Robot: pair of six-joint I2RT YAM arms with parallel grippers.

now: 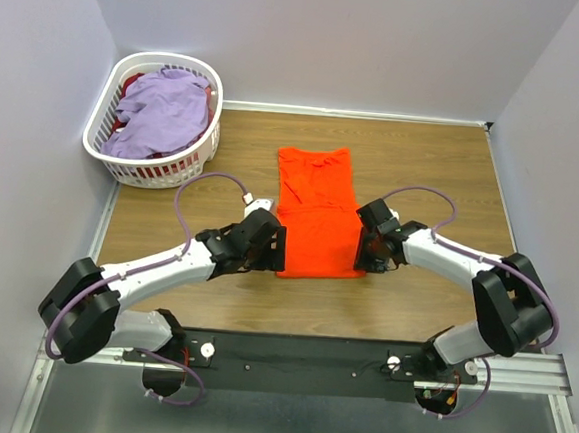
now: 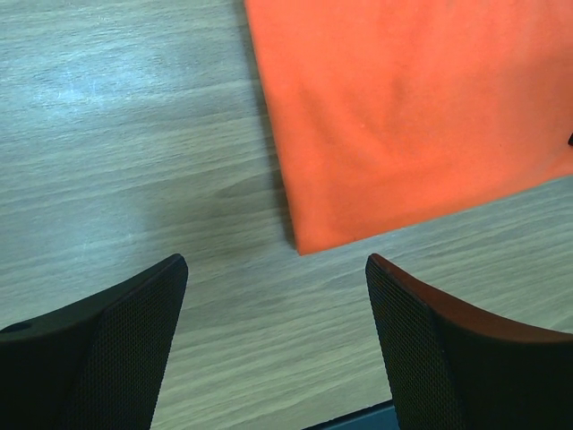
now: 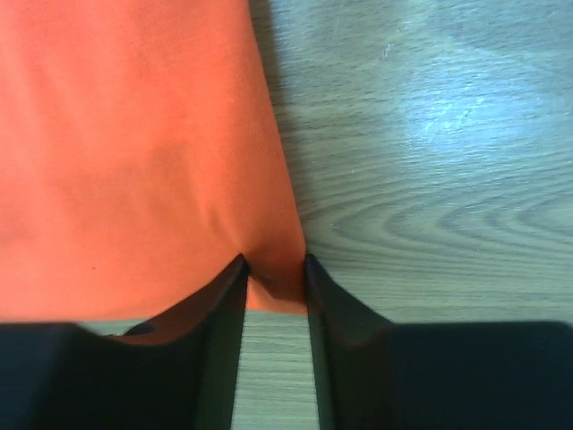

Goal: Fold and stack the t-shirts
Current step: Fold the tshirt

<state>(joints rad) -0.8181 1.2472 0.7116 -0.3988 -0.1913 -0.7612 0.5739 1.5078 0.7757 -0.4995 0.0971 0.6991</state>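
The orange t-shirt (image 1: 315, 214) lies folded into a long strip on the wooden table, neck end far. My left gripper (image 1: 272, 250) hangs open and empty just off its near left corner; in the left wrist view (image 2: 277, 269) that corner (image 2: 309, 242) lies ahead of the spread fingers. My right gripper (image 1: 367, 253) is at the near right corner. In the right wrist view (image 3: 273, 264) its fingers are narrowly set, with the puckered orange corner (image 3: 277, 278) pinched between them. A lavender t-shirt (image 1: 162, 116) lies heaped in the basket.
A white slotted laundry basket (image 1: 94, 126) stands at the far left corner, with red cloth (image 1: 134, 84) under the lavender shirt. Grey walls close in the table on three sides. The table's near edge with the black arm rail (image 1: 298, 358) lies just behind both grippers.
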